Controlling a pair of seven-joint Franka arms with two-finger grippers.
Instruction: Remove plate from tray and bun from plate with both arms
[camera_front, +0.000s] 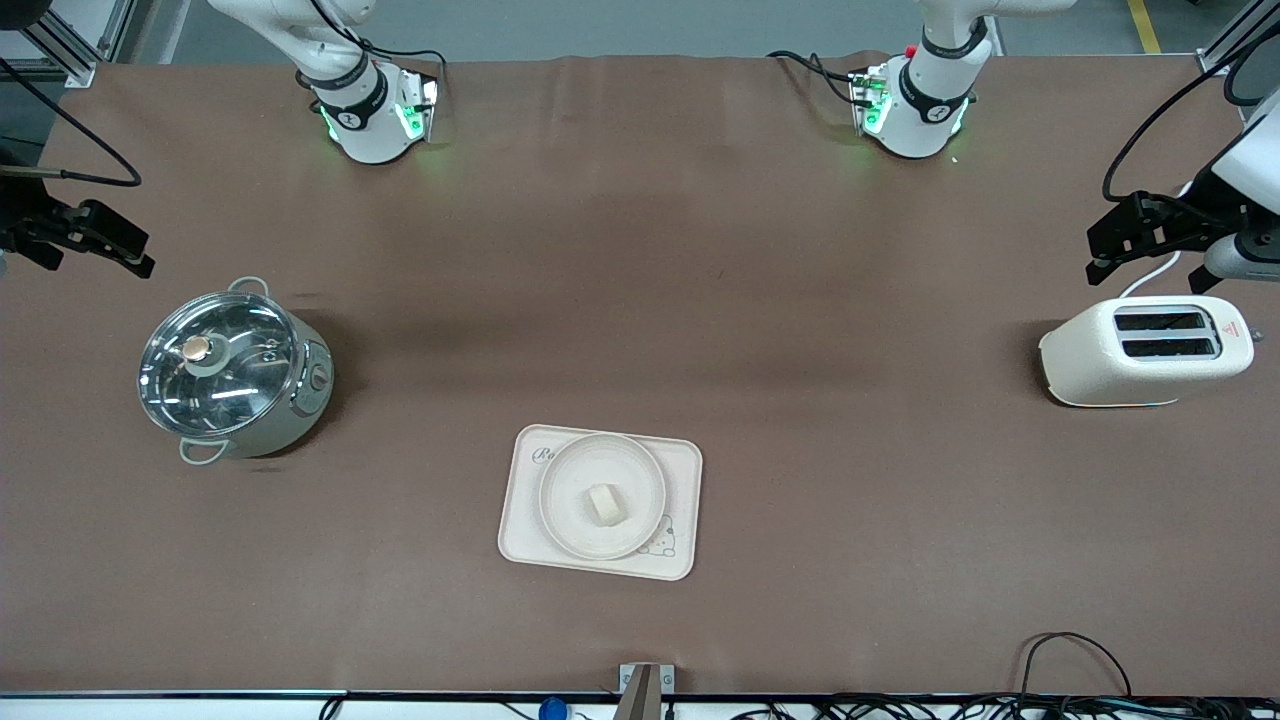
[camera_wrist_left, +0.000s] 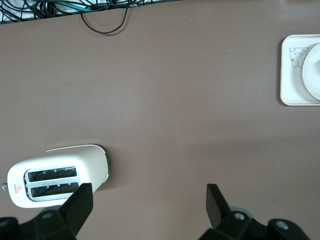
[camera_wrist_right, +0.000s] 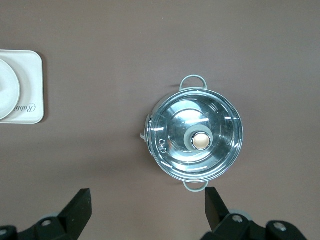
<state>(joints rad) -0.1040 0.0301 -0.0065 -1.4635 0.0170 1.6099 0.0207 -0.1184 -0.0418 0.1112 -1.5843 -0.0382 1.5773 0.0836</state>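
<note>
One pale blocky bun (camera_front: 604, 504), centred on round cream plate (camera_front: 602, 495), rectangular tray (camera_front: 530, 533) beneath

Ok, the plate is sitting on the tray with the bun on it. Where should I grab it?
Grip the plate by its raised rim, coming down from above at the edge toward one arm's end of the table. It lies flat on the tray, so only the rim offers a pinch, and the bun sits mid-plate, clear of it. Both the left gripper and the right gripper wait open.

Cream tray (camera_front: 520, 540) with bunny drawing; cream plate (camera_front: 560, 520), pale bun (camera_front: 604, 504); brown table (camera_front: 700, 300)
</note>
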